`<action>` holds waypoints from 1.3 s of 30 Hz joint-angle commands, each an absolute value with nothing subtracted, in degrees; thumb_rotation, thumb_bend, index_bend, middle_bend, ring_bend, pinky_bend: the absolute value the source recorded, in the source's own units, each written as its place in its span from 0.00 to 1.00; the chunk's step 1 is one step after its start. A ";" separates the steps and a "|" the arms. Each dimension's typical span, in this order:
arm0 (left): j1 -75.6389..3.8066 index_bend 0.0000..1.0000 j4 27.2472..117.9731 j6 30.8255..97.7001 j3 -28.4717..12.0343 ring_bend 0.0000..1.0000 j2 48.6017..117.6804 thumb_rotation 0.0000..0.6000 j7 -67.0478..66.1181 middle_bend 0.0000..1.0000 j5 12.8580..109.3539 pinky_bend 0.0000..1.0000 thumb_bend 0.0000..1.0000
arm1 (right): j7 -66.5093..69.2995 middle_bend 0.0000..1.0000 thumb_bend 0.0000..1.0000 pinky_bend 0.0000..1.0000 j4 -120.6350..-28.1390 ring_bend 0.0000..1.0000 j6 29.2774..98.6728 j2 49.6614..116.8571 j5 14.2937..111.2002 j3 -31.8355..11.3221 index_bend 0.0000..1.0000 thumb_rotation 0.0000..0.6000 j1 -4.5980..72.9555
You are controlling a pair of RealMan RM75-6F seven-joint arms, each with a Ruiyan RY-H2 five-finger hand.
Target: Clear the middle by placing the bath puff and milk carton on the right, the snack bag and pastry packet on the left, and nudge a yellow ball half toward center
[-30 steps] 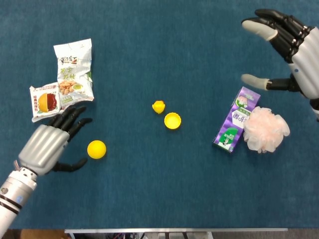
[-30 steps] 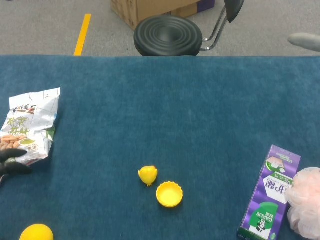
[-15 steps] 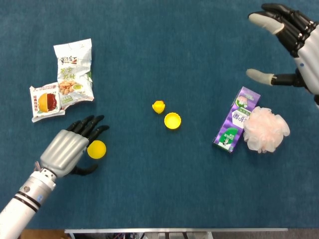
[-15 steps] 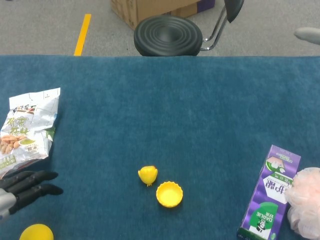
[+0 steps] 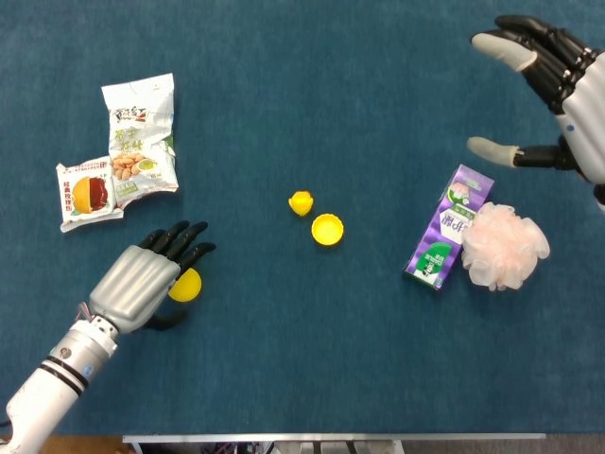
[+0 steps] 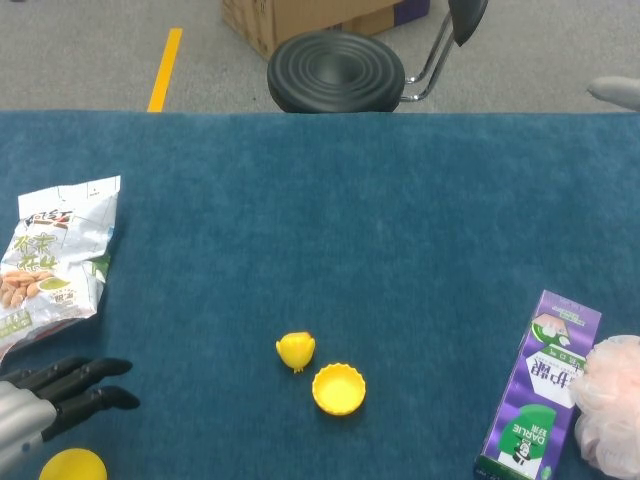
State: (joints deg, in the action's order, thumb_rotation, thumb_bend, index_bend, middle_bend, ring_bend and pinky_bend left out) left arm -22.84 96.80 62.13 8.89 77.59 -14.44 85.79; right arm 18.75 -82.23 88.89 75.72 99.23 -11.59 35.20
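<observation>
Your left hand [image 5: 142, 282] hovers over the yellow ball [image 5: 185, 285] at near left, fingers spread and holding nothing. Your right hand [image 5: 558, 85] hangs open at far right, fingers apart. Carton [image 5: 449, 227] and puff [image 5: 504, 246] lie touching on the right. Snack bag [image 5: 140, 132] and pastry packet [image 5: 85, 194] lie at left. A small yellow toy chick and a yellow scalloped cup sit mid-table.

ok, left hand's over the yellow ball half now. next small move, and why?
Probably sweep the left hand toward the centre, pushing the yellow ball half along. The hand sits over the half's outer side with fingers spread, holding nothing, and the half still lies well short of the two small yellow pieces mid-table. Contact can't be confirmed from either view.
</observation>
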 commanded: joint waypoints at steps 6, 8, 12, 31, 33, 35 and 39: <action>-23.09 0.15 94.09 60.54 8.19 0.00 78.97 1.00 -13.14 0.03 85.28 0.17 0.22 | 19.03 0.29 0.00 0.37 -81.71 0.19 88.93 76.16 99.10 -11.12 0.18 1.00 34.91; -23.02 0.16 93.57 60.48 8.07 0.00 79.13 1.00 -12.82 0.04 85.18 0.17 0.22 | 19.10 0.29 0.00 0.37 -81.57 0.19 88.93 76.23 99.06 -11.03 0.18 1.00 34.84; -22.82 0.18 92.70 60.33 7.97 0.02 79.15 1.00 -12.46 0.06 84.96 0.17 0.22 | 19.27 0.28 0.00 0.37 -81.38 0.19 88.87 76.42 99.00 -10.83 0.18 1.00 34.74; -22.25 0.25 91.21 60.53 7.53 0.08 79.81 1.00 -10.57 0.14 85.73 0.20 0.22 | 20.02 0.28 0.00 0.37 -80.16 0.19 88.73 77.60 98.90 -10.25 0.18 1.00 34.59; -22.21 0.26 90.94 60.59 7.41 0.08 80.00 1.00 -10.55 0.14 85.76 0.21 0.22 | 20.09 0.29 0.00 0.37 -80.10 0.19 88.78 77.61 98.88 -10.21 0.18 1.00 34.53; -22.12 0.28 90.71 60.74 7.31 0.10 80.18 1.00 -10.37 0.16 85.81 0.22 0.22 | 20.11 0.29 0.00 0.37 -80.04 0.19 88.84 77.62 98.84 -10.17 0.18 1.00 34.44; -21.98 0.29 90.10 60.71 7.25 0.11 80.43 1.00 -10.15 0.18 85.76 0.23 0.22 | 20.27 0.28 0.00 0.37 -79.88 0.19 88.96 77.68 98.73 -10.12 0.18 1.00 34.27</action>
State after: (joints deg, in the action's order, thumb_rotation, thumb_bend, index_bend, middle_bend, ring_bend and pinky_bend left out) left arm -22.00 90.13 60.71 7.26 80.40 -10.16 85.77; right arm 20.26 -79.89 88.94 77.67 98.74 -10.13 34.29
